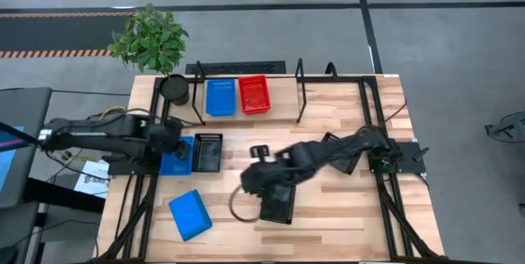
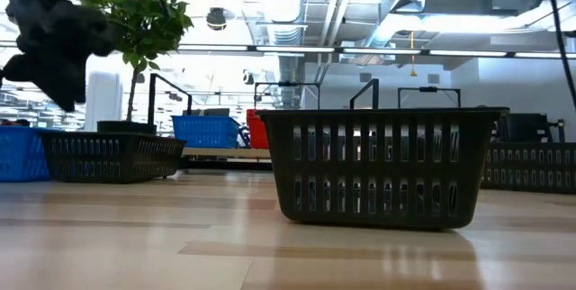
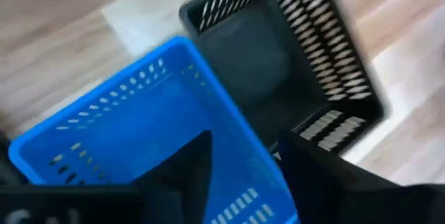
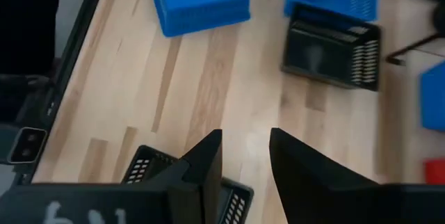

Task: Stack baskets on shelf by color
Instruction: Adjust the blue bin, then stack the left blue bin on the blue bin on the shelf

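Currently shelf at the table's far edge holds one blue basket and one red basket, side by side — colour piles started. Left gripper straddles the wall of a blue basket touching a black one; jaws part-open, grip unconfirmed. Right gripper, fingers apart and empty, hovers by a black basket, likely next pick.
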